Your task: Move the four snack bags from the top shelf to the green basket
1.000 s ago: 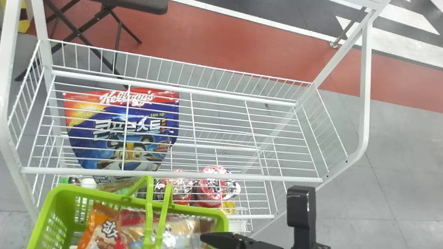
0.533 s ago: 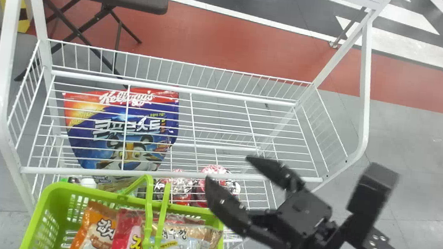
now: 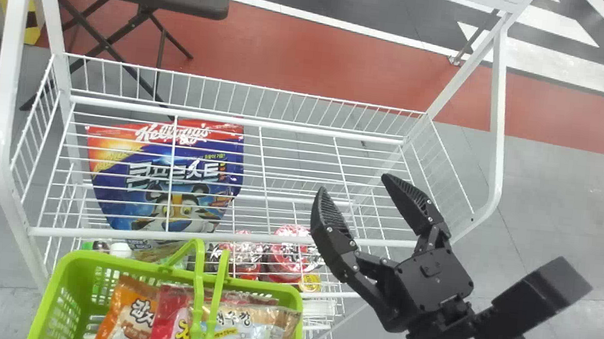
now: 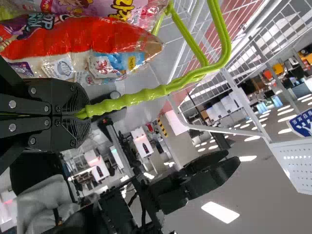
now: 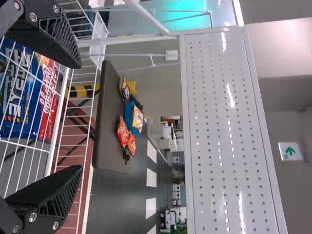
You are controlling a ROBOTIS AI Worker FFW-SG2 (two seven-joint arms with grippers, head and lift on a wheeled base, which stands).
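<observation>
It looks like a mock shop in a large indoor hall, with packaged groceries (image 3: 122, 194) on a wire rack (image 3: 4, 107), painted floor stripes (image 3: 567, 63), rows of ceiling lights (image 4: 220, 212) and a green-arrow sign (image 5: 291, 151).

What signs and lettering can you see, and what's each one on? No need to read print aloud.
Large white lettering: blue and red bag.
Lettering: snack bags in the green basket.
Green arrow: white sign.
White marks, too small to read: blue sign.
</observation>
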